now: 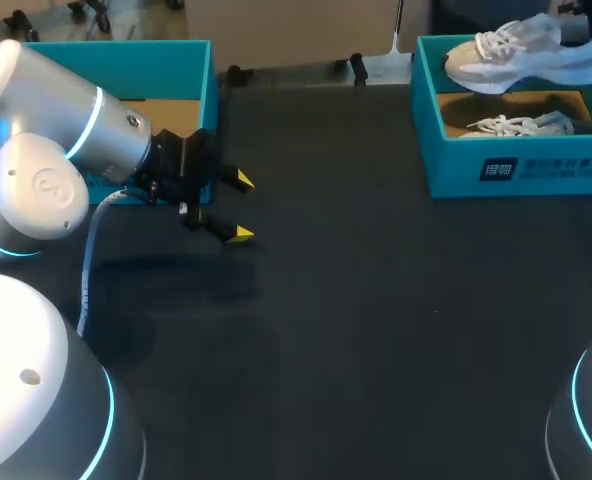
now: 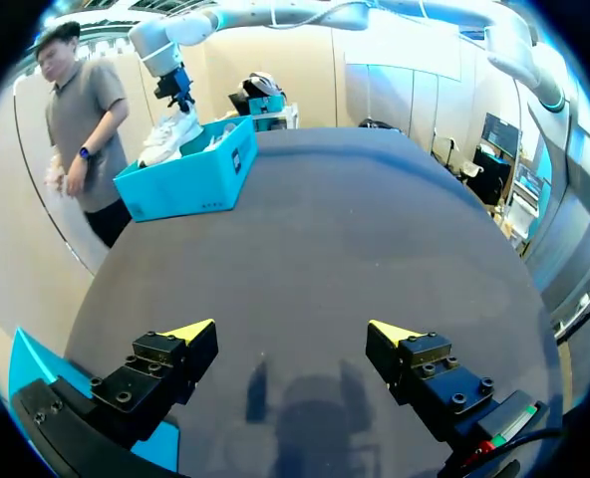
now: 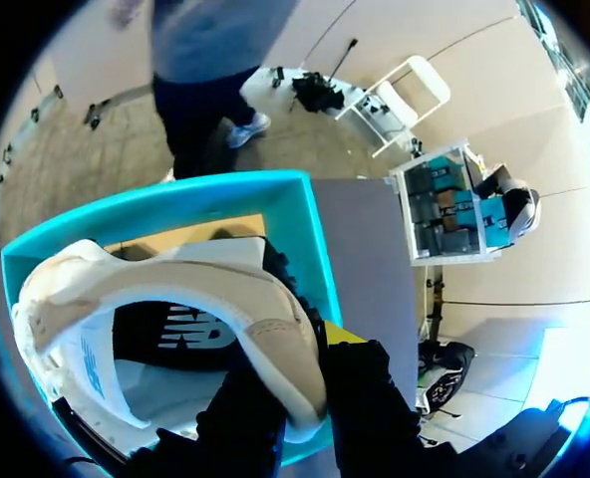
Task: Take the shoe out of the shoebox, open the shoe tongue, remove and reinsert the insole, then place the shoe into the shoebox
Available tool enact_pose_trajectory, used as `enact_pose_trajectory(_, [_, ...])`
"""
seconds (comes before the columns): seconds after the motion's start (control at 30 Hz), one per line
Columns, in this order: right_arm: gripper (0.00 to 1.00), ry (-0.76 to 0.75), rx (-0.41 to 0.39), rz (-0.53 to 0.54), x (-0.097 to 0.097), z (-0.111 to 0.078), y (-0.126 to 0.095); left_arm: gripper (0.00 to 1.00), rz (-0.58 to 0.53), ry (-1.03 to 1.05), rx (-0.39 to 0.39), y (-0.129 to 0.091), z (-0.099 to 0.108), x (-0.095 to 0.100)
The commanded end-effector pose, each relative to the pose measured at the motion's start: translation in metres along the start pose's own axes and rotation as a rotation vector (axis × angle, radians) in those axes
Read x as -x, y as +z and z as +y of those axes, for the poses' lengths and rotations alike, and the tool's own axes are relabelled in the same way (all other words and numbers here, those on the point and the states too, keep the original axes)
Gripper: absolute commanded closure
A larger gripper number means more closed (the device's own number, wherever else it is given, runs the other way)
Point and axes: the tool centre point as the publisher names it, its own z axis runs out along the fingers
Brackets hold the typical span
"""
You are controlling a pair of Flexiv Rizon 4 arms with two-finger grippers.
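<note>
Shoe (image 1: pixel 516 55), pale sneaker, hung just above the shoebox (image 1: pixel 521 170), clear of its rim, toe pointing away from the box's far right corner. Right gripper (image 3: pixel 297 370) was clenched on the shoe at the collar: one finger inside the opening, one outside, rim of the upper pinched between. Dark insole showed inside the opening. A second shoe (image 1: pixel 511 125) lay flat inside the shoebox, under the lifted one.

Left gripper (image 1: pixel 241 207) was released, fingers spread wide, nothing between them. It sat well apart from the shoebox, across the bare table (image 1: pixel 376 300), just beside another teal box (image 1: pixel 126 55).

Handling, judged: the shoe looked light, with a soft padded upper and a stiffer sole. The collar grip is thin and flexible, so the shoe could swing or slip if moved fast. A firmer hold would be across the heel counter or the midsole sides. Laces were loose and could snag on the shoebox rim. The tongue should be soft and easy to fold back. The insole is probably thin and floppy, best pinched at its heel edge while the other claw pins the shoe down.
</note>
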Motion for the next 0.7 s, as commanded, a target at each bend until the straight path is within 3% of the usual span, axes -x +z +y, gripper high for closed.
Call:
enact_pose_trajectory(0.03, [1.0, 0.0, 0.011, -0.012, -0.003, -0.002, 0.01, 0.0, -0.001, 0.0, 0.001, 0.0, 0.0, -0.001])
enact_pose_trajectory(0.7, [1.0, 0.011, 0.008, -0.029, -0.025, 0.01, 0.048, 0.0, -0.001, 0.0, 0.001, 0.0, 0.0, -0.001])
